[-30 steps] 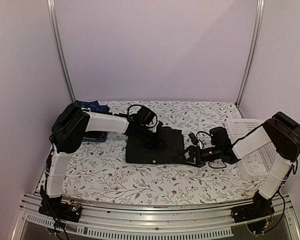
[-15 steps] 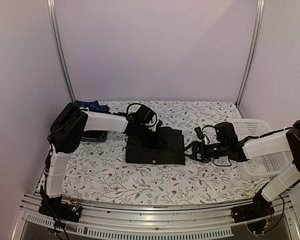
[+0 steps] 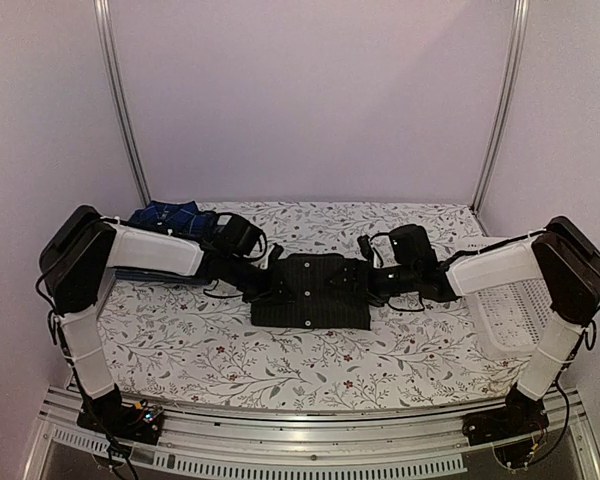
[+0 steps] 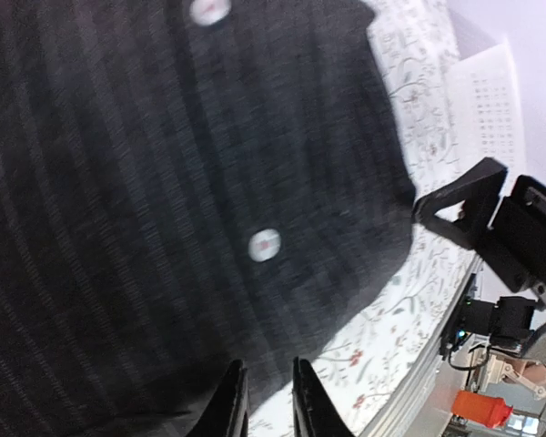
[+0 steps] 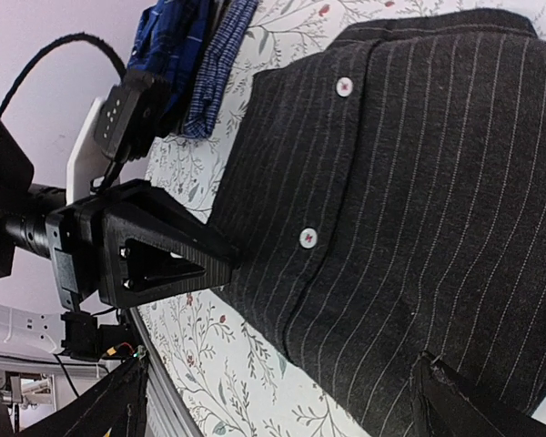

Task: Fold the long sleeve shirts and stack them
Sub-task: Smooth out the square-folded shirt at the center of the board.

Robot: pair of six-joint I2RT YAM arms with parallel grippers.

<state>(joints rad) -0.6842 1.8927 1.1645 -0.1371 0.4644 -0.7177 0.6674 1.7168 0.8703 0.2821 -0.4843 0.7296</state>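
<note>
A black pinstriped long sleeve shirt (image 3: 310, 295) lies folded mid-table, button placket (image 5: 309, 238) facing up. My left gripper (image 3: 269, 284) is low at its left edge; its fingers (image 4: 229, 405) stand a narrow slit apart with nothing between them, over the shirt's near edge (image 4: 255, 364). My right gripper (image 3: 366, 281) is at the shirt's right edge, jaws wide apart. Its fingers (image 5: 469, 405) straddle the shirt's corner (image 5: 364, 364) without closing on it. A blue plaid shirt (image 3: 170, 215) lies at the back left, behind my left arm.
A white mesh basket (image 3: 515, 300) stands at the right, under my right forearm. The floral tablecloth (image 3: 280, 360) covers the table. The left gripper's body (image 5: 155, 250) shows in the right wrist view, facing the shirt's far side.
My left gripper has drawn back from on top of the black shirt to its left edge. My right gripper has come in from the front right to the shirt's right edge.
</note>
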